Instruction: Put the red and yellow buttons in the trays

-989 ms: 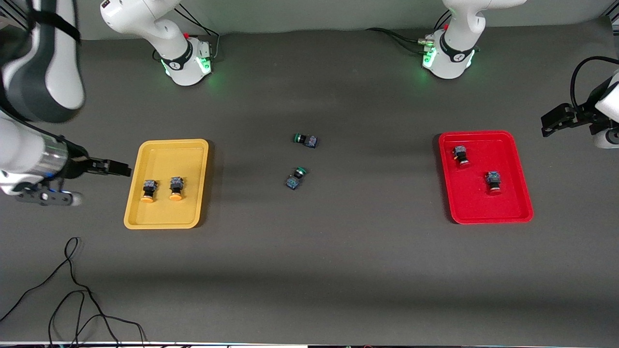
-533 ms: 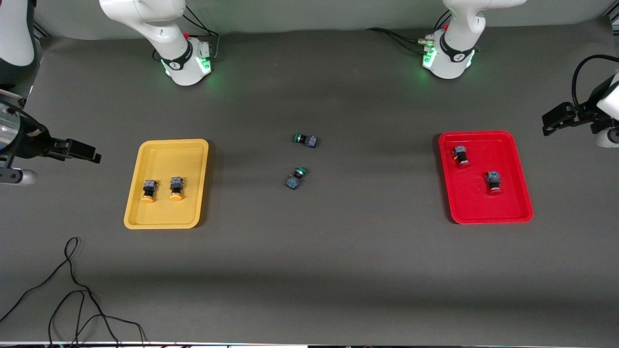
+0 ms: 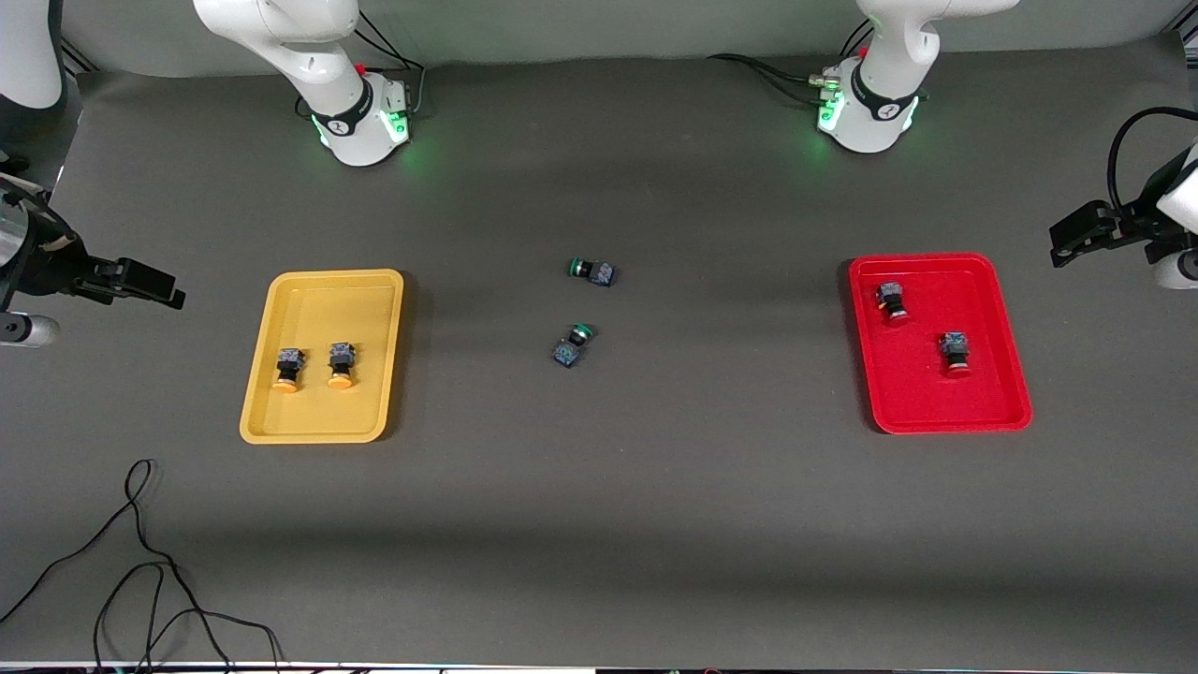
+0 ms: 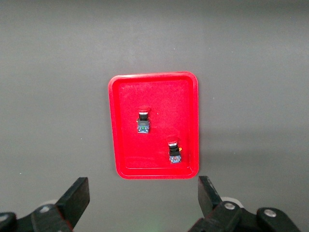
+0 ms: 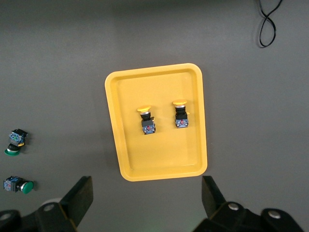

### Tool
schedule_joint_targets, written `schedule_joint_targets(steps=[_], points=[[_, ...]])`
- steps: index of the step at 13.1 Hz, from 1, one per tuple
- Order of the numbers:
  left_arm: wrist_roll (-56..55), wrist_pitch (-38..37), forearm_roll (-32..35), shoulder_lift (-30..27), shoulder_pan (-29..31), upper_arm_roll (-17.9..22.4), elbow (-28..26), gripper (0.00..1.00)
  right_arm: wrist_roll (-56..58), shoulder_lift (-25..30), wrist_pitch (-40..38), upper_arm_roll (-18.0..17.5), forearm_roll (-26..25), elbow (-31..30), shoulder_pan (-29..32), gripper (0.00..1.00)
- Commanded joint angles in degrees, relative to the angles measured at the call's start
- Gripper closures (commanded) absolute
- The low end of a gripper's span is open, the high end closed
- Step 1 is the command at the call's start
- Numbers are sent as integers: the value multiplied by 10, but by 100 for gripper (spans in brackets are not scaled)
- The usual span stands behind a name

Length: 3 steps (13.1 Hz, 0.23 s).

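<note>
- Two push-button switches with black bodies and orange-yellow caps (image 3: 289,368) lie side by side inside the shallow mustard-yellow plastic tray (image 3: 323,426), toward the right arm's end of the table (image 3: 599,524).
- Two matching switches with red caps (image 3: 892,300) lie apart from each other inside the shallow bright red plastic tray (image 3: 945,421), toward the left arm's end.
- Two green-capped switches (image 3: 591,271) lie on the bare table between the trays, well apart from both; they are not part of the task.
- Left pincer (image 4: 142,203): spread wide, holding nothing, raised above the table beside the red tray.
- Right pincer (image 5: 147,203): spread wide, holding nothing, raised above the table beside the yellow tray.
- Judgement: placement appears complete; both arms wait.
- Risk: any low sweep of either arm across its tray could catch the raised rim, shifting the tray and spilling the switches.
- Risk: picking up a green-capped switch would put a wrong part into a sorted tray.
- Risk: the loose black cable (image 3: 140,562) near the front camera could snag a low-reaching right arm.
</note>
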<state>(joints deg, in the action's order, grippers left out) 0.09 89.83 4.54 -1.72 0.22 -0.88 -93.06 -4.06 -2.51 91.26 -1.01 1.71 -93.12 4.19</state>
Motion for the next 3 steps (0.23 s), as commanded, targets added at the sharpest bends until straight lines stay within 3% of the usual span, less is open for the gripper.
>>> schedule_joint_targets(steps=[1,3], points=[[3,-15,6,8,-5,1,22,0,-5,16,1,-2,-14,-9,2,0],[3,-13,6,8,-5,1,22,0,-5,18,1,-2,-20,-9,2,0]])
